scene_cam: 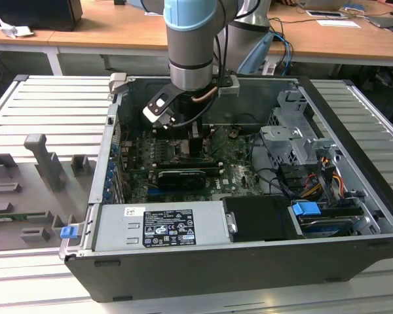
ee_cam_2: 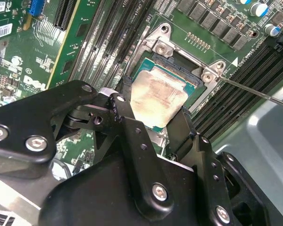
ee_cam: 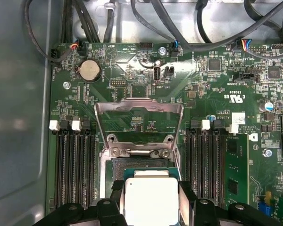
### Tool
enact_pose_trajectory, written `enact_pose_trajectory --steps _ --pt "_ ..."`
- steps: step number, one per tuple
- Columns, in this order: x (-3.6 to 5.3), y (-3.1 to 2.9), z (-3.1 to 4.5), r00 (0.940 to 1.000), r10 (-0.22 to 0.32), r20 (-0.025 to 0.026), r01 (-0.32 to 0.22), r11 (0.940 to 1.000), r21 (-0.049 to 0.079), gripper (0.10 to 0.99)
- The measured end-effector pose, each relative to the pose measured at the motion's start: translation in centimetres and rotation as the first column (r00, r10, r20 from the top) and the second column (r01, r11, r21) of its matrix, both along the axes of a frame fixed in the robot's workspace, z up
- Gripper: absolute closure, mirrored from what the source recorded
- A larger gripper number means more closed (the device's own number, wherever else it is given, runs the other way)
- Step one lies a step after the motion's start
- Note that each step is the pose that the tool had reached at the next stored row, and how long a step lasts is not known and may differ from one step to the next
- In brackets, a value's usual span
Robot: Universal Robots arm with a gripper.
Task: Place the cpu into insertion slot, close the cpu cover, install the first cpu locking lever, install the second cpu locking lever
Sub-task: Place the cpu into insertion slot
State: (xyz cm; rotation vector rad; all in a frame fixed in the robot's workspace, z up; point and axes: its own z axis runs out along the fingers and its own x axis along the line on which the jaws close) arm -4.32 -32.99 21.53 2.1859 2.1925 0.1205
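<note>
Resembles a robotics lab or electronics assembly workshop. Shows an open desktop computer case (scene_cam: 249,261) lying on a slotted aluminium bench (scene_cam: 46,104), green circuit board (ee_cam: 146,89) exposed. Includes grey holding fixtures (scene_cam: 42,160) at the exterior view's left, an industrial robot arm (scene_cam: 191,52) reaching into the case, and wooden desks (scene_cam: 118,29) with cables and papers on the far side.

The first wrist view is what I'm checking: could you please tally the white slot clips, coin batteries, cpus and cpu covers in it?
white slot clips: 4
coin battery: 1
cpu: 1
cpu cover: 1
Total: 7
</note>
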Motion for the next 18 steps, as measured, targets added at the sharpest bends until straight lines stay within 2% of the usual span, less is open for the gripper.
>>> enact_pose_trajectory --steps 18 --pt "0.01 0.01 -0.27 1.0000 0.000 0.0003 0.000 1.0000 0.000 0.545"
